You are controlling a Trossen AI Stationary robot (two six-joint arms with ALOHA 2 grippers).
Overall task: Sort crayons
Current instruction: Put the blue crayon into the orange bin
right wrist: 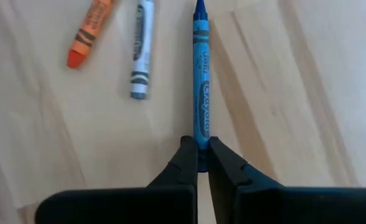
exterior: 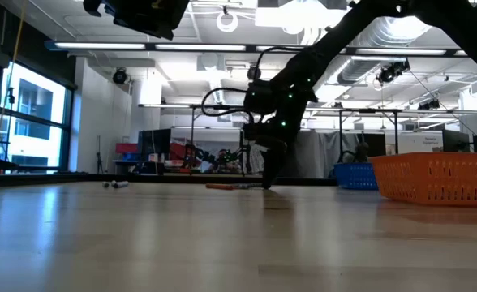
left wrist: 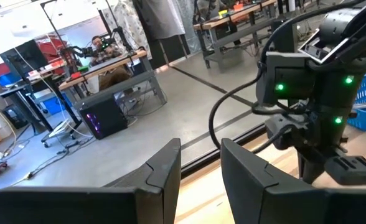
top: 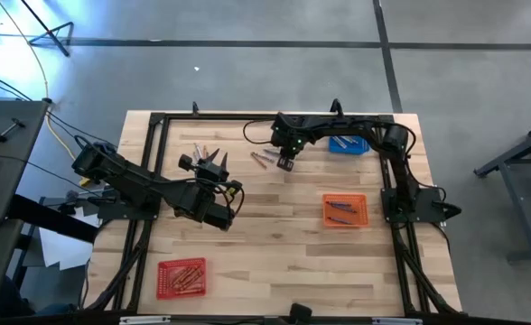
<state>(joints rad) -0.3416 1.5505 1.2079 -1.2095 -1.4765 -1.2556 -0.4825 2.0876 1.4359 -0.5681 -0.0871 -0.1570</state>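
Note:
My right gripper reaches down steeply to the far middle of the table and is shut on a blue crayon. An orange crayon and a white-grey crayon lie flat on the wood beside it. More crayons lie loose farther left. My left gripper hangs level above the table's left middle, open, with nothing between its fingers. My right gripper pinches the blue crayon's blunt end between its two fingertips. The fingers come from above, slanting steeply down, and lie in line with the crayon, whose pointed tip faces away from them. The crayon rests on the wood.
A blue basket stands at the far right, just beyond my right gripper. An orange basket holding crayons sits at the right middle. A red basket with crayons is at the near left. Bare wood lies between them.

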